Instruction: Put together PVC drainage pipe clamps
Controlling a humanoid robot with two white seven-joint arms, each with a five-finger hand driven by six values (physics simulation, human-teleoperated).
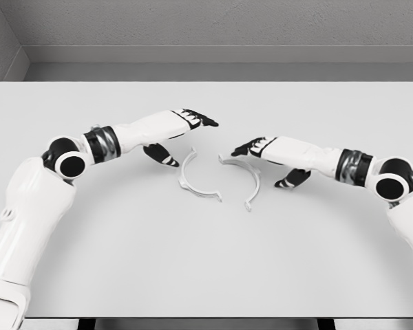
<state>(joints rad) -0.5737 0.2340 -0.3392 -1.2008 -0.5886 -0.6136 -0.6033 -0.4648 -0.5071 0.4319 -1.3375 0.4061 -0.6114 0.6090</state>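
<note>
Head view shows both clamp halves on the table (pixel 206 275), left half (pixel 193 180) and right half (pixel 244 180) apart; my left hand (pixel 182 130) at 10 o'clock and right hand (pixel 272 155) at 2 o'clock hover spread, holding nothing, so I should lower each squarely onto its half.

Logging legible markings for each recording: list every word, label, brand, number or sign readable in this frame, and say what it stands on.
None: no text, number, logo or sign can be read anywhere in the head view.
Left clamp half: plain white, no marking.
Right clamp half: plain white, no marking.
Left hand and right hand: white and black shells, no lettering.
Table and the wall behind: blank.
</note>
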